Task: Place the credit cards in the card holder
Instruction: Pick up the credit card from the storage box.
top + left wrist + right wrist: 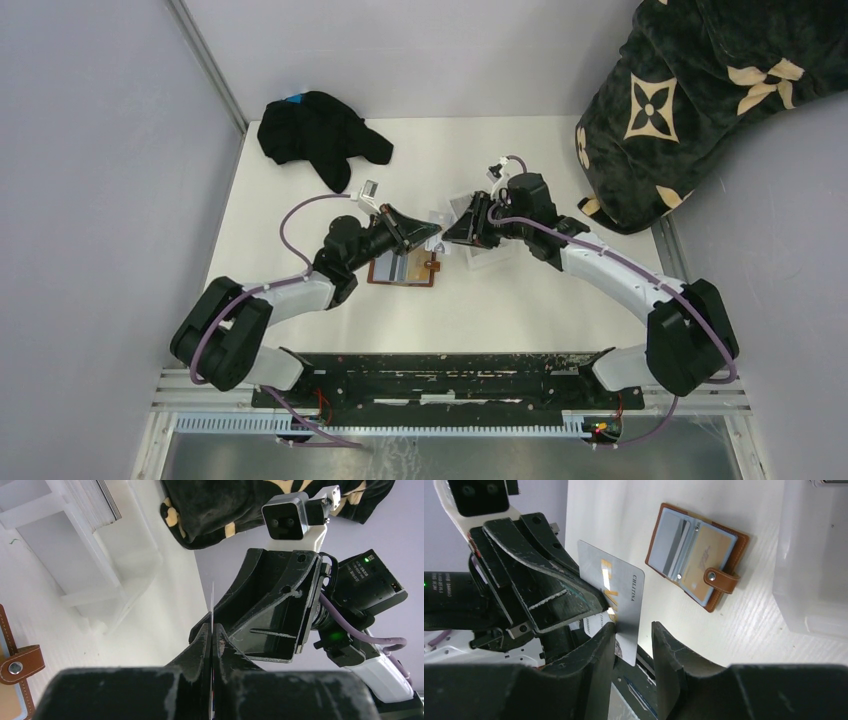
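My left gripper (430,236) is shut on a grey credit card (620,596) with a gold stripe, held on edge above the table; the card shows edge-on in the left wrist view (212,611). My right gripper (633,641) is open, facing the left one, with the card's lower corner between its jaws and close against one finger (605,645). The brown card holder (719,587) lies open on the table below the left gripper, with grey, light blue and orange cards in its slots. It also shows in the top view (404,271).
A clear plastic tray (487,250) sits under the right gripper, right of the card holder. A black cloth (315,130) lies at the back left. A black patterned blanket (700,90) fills the back right corner. Grey walls enclose the table.
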Robot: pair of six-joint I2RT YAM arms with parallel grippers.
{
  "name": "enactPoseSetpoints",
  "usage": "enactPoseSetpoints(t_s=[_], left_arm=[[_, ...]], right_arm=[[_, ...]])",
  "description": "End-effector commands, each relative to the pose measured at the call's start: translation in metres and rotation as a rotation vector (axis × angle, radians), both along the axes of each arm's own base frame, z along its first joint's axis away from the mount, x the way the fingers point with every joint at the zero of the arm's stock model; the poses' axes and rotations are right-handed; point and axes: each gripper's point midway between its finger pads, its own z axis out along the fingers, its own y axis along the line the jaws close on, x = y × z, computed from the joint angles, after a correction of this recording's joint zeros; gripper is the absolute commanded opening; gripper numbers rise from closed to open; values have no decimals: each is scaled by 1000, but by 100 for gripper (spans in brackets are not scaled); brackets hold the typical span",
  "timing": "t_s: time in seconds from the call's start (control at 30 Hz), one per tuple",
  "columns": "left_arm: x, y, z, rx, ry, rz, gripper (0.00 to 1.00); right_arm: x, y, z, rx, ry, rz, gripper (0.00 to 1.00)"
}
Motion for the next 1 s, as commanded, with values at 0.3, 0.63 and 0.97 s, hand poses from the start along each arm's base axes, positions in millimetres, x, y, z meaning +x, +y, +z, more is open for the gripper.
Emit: enactPoseSetpoints(t_s=[0.3,0.63,0.97], left_arm=[[-1,-9,15,-119,10,-38,3],[11,-1,-7,-28,56,17,43],[28,64,-50,277,121,308,58]], right_arm=[[20,30,17,210,1,3,11],[29,35,20,211,-17,9,1],[31,30,0,-57,-74,19,1]])
